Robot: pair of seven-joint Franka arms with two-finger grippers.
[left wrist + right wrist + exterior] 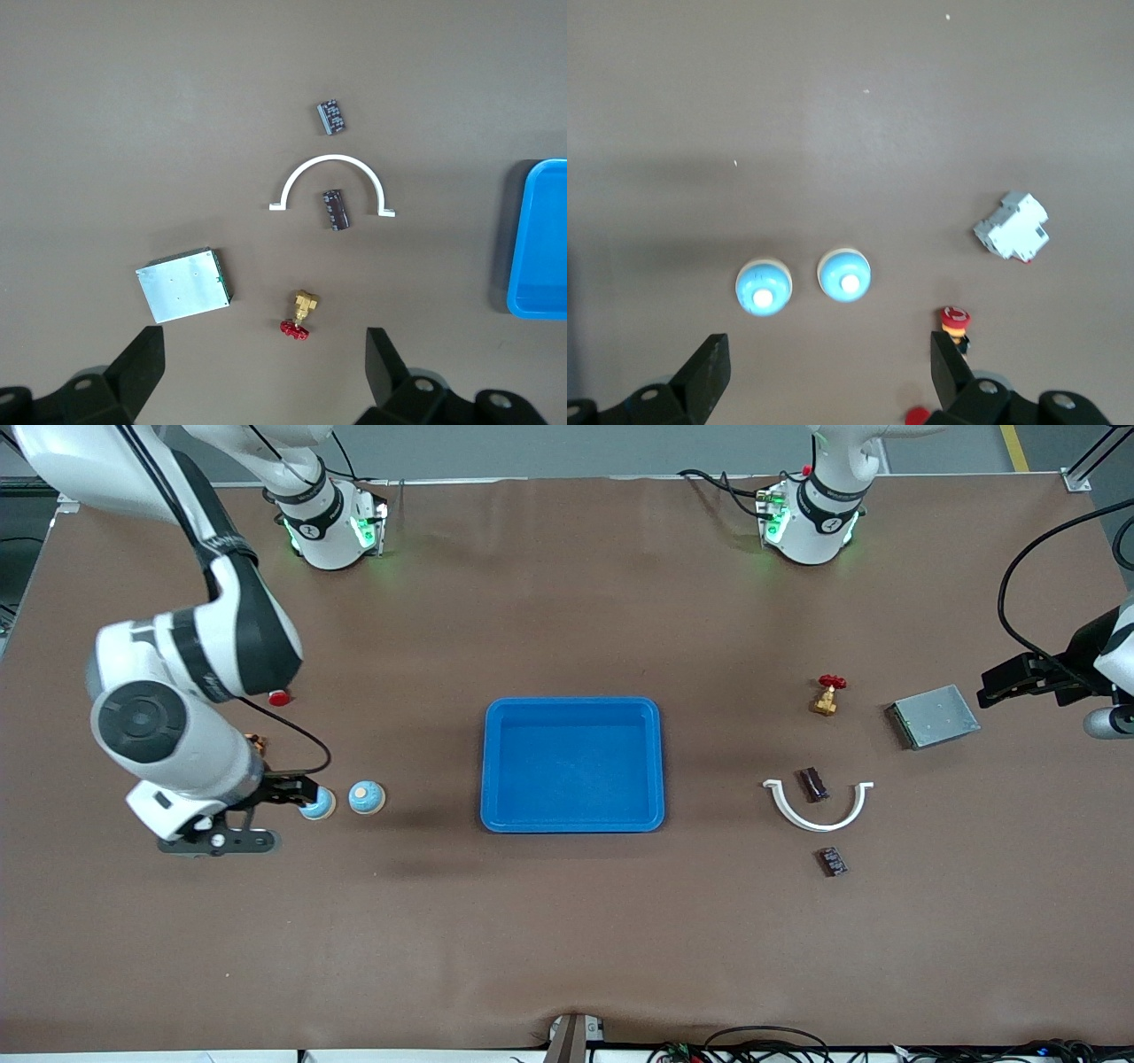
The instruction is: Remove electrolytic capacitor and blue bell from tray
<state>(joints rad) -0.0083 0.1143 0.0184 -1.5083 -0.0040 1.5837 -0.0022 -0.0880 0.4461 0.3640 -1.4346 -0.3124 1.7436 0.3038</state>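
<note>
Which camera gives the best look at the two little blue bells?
The right wrist view: both blue bells sit side by side in full view, seen from straight above. The front view shows one bell whole, but the right gripper partly hides the other. The left wrist view shows no bells at all.

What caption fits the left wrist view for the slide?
Open left gripper high over two capacitors, a white arc, valve and metal box.

Brown-covered table (567, 957) fills the frame; grey floor strip at twelve o'clock, a yellow line (1014, 447) at two o'clock, cables (762, 1041) at five.
</note>
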